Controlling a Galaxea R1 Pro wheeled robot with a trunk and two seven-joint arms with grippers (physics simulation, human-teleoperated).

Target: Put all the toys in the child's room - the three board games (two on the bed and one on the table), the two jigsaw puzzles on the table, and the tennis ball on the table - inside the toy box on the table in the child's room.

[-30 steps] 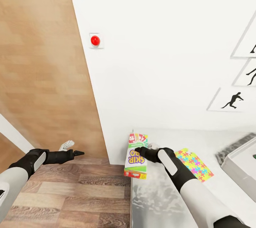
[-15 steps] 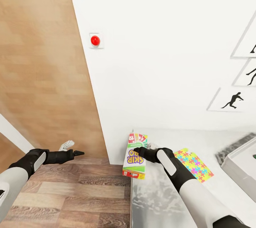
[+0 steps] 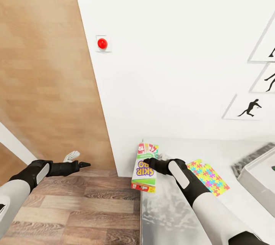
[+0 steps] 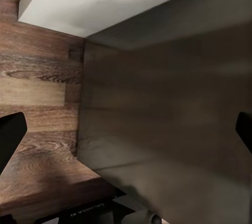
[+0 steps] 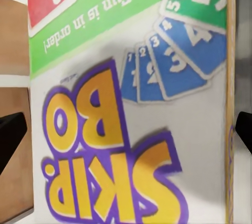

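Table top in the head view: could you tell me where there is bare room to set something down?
Bare table lies behind the jigsaw puzzle, and between it and the toy box. The left corner is crowded: Skip-Bo box, right gripper.

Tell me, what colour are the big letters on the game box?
Yellow-orange with purple outlines, spelling SKIP BO on the game box. The right wrist view shows it best.

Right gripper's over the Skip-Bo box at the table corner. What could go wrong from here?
1. The Skip-Bo box overhangs the table edge above the floor; a push from the right gripper may tip it off.
2. The right wrist view shows the fingers wide apart on either side of the box, so closing too hard may crush its sides.
3. The jigsaw puzzle lies beside the right forearm; a sweep toward the toy box may drag it.
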